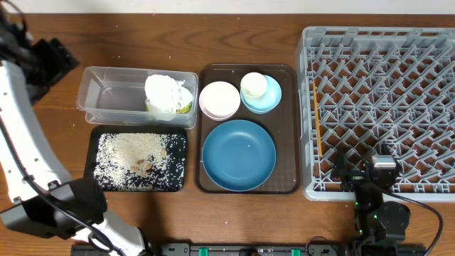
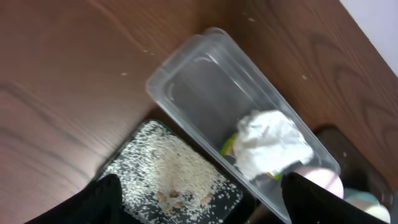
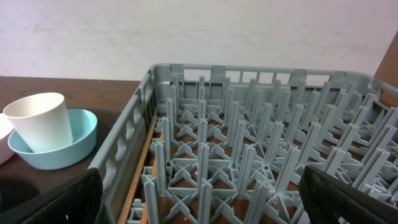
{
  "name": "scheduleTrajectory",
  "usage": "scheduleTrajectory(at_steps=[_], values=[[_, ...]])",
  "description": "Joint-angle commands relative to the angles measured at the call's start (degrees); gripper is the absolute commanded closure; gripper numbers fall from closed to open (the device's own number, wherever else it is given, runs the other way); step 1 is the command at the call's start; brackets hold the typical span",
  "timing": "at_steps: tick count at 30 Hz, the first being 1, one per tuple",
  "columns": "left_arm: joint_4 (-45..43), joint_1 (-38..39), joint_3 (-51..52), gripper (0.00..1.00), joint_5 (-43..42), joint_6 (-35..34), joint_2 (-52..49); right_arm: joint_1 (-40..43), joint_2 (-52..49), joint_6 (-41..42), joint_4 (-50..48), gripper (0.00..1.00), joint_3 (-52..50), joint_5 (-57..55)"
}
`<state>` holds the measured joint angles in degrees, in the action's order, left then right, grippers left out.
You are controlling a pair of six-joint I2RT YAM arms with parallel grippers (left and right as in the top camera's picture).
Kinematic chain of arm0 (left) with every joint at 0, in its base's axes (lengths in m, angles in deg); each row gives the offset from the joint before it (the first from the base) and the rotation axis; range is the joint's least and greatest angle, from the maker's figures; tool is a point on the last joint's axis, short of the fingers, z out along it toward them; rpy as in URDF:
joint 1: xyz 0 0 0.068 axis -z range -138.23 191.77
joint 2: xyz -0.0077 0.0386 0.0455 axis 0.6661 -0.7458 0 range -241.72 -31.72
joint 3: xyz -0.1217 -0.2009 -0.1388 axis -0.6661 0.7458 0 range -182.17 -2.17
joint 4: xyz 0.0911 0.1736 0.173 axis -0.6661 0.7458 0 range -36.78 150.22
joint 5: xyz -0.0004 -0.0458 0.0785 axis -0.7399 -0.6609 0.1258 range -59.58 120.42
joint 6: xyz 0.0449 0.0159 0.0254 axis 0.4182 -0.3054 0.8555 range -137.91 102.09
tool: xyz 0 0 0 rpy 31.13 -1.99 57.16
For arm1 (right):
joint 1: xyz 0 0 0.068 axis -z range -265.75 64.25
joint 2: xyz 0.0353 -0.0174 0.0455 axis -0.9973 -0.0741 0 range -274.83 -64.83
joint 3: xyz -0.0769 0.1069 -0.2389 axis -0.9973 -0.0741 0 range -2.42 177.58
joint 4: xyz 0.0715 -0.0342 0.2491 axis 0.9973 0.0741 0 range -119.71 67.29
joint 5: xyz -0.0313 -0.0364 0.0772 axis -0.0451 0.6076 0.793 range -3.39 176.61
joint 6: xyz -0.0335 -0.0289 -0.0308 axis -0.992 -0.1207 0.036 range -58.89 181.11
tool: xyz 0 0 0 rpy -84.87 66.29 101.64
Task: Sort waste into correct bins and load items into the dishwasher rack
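the left claw point(image 2: 199, 182) hangs wide and empty over the clear rectangular plastic tub point(image 1: 106, 99), where the crumpled white napkin point(image 1: 167, 91) lies; the right claw point(image 3: 200, 180) is wide too, at the grey pegged rack point(image 1: 377, 32). i'd lift the one cream cup point(image 1: 254, 84) out of the one light-blue dish point(image 1: 274, 99) first, by its rim. one pinkish-white bowl point(image 1: 219, 99) and one dark-blue plate point(image 1: 238, 154) wait on the brown tray point(image 1: 286, 163).

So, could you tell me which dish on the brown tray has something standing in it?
The small light-blue dish: the cream cup stands in it. The pinkish-white bowl and the dark-blue plate beside it are empty.
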<state>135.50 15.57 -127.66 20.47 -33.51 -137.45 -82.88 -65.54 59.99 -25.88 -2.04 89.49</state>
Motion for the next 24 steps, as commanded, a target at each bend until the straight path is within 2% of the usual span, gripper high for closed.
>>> scheduleTrajectory(at_steps=[1,6,10,13,16,18,24], values=[[0.17,-2.4,-0.31,0.13,-0.02,-1.03,-0.59,0.15,0.22,1.92,0.17,0.01,-0.07,1.27],[0.17,-3.87,-0.31,0.11,0.02,-1.03,-0.59,0.15,0.22,19.02,-2.03,0.01,-0.02,3.26],[0.17,-3.91,-0.31,0.1,0.02,-1.03,-0.59,0.15,-0.42,19.1,3.74,0.01,4.11,4.26],[0.17,-3.91,-0.31,0.1,0.02,-1.03,-0.59,0.15,-4.48,19.1,10.4,0.01,12.68,5.29],[0.17,-3.91,-0.31,0.09,0.02,-1.03,-0.59,0.13,-13.27,19.1,15.76,0.01,24.2,6.67],[0.17,-3.91,-0.31,0.09,0.02,-1.03,-0.59,0.11,-22.73,19.08,21.33,0.01,34.4,6.8],[0.17,-3.91,-0.31,0.09,0.02,-1.03,-0.59,0.02,-57.05,16.74,48.54,0.01,68.41,14.45]])
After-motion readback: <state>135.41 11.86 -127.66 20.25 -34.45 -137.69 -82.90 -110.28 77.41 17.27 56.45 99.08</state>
